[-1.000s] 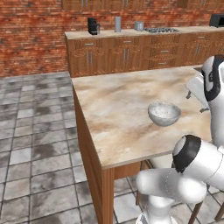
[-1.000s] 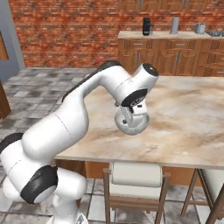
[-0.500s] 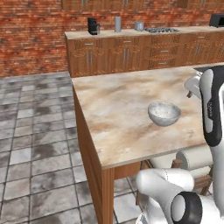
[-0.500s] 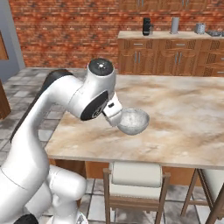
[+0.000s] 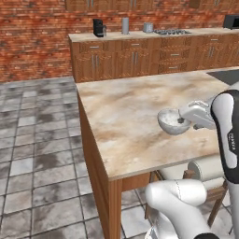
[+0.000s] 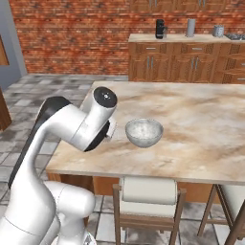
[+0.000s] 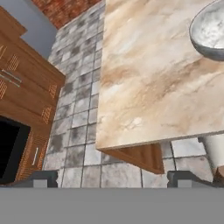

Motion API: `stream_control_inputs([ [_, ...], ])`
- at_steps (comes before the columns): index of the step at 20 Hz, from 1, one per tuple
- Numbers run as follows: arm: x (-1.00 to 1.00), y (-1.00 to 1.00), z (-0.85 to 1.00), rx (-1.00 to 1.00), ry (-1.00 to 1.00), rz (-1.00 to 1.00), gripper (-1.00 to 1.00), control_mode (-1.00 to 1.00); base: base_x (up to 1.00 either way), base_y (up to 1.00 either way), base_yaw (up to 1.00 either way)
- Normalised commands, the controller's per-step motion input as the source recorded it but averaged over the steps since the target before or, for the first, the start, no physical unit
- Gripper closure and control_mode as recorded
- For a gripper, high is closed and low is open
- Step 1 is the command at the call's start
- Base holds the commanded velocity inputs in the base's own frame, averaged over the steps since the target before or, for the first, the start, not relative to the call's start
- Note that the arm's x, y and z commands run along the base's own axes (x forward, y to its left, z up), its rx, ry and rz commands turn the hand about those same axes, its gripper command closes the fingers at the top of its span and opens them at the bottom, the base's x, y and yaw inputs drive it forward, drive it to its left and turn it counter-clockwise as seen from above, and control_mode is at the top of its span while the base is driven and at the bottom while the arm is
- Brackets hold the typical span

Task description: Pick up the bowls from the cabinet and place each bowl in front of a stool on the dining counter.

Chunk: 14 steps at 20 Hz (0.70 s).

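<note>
— Where's the bowl (image 6: 144,132)?
— Upright on the marble surface (image 6: 201,124), near the front edge, directly behind a stool (image 6: 148,191). Grey, speckled, empty.
— Why that spot?
— Not moved yet: still in front of a stool, cream cushion tucked just under the edge there.
— And the fingers (image 7: 112,178)?
— Spread wide, nothing between them. Both dark tips visible at the bottom of the hand view, apart, aimed over the surface corner toward the floor (image 7: 81,127).
— Touching the bowl?
— No. Clear of it; bowl sits off at the upper right of the hand view. Seen from the right base, hand just left of the bowl, with a gap.
— What's left?
— Probably picking up this bowl. Orange cabinet (image 7: 26,83) visible beyond the surface. A second stool (image 6: 229,206) to the right, nothing set in front of it.
</note>
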Motion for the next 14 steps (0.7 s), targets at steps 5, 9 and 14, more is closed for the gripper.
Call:
stream_control_inputs([
  [5,0.04,0.81,0.17,-0.03,0.09,0.35,-1.0,-1.0,0.0,0.0,0.0],
  [9,-0.08,0.65,0.14,-0.32,0.11,0.01,-1.0,-1.0,0.0,0.0,0.0],
  [14,0.0,0.4,0.04,-0.42,0.0,0.0,-1.0,-1.0,0.0,0.0,0.0],
])
